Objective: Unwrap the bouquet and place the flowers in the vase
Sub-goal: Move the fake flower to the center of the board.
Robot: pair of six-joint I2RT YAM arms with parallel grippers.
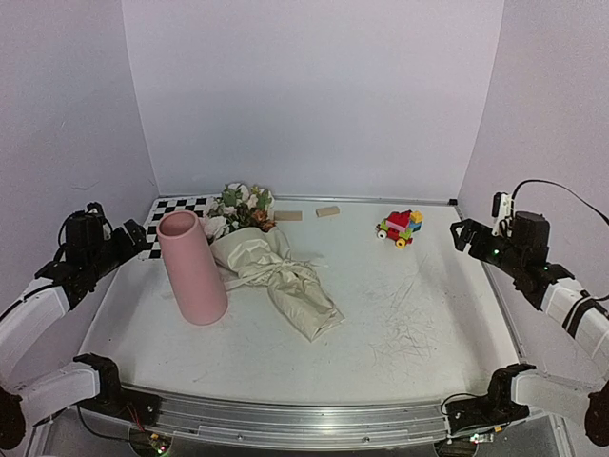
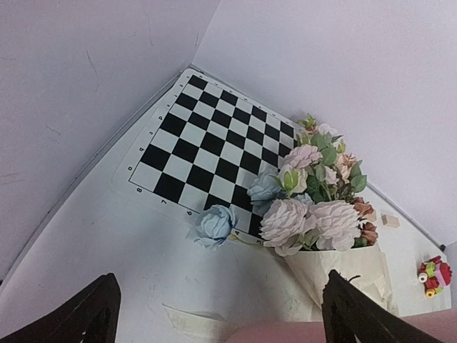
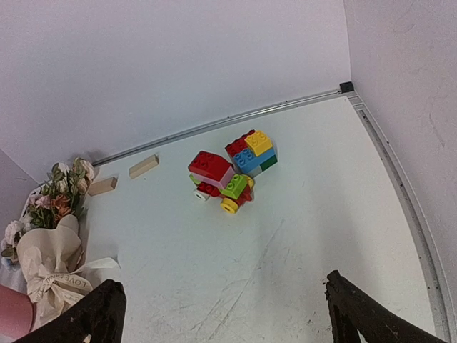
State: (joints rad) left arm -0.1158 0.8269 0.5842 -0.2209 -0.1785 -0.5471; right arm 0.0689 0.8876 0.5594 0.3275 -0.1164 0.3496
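White table (image 1: 400,314), bouquet (image 3: 44,250), ribbon (image 3: 68,283) reading "LOVE"

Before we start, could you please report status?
Left pincer, right pincer open, empty. Bouquet wrapped, lying beside upright vase. Toy bricks clear of it.

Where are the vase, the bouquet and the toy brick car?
vase (image 1: 192,271): top external view, middle of its pink side.
bouquet (image 1: 285,281): top external view, on the paper wrapping.
toy brick car (image 3: 212,166): right wrist view, on its red brick.
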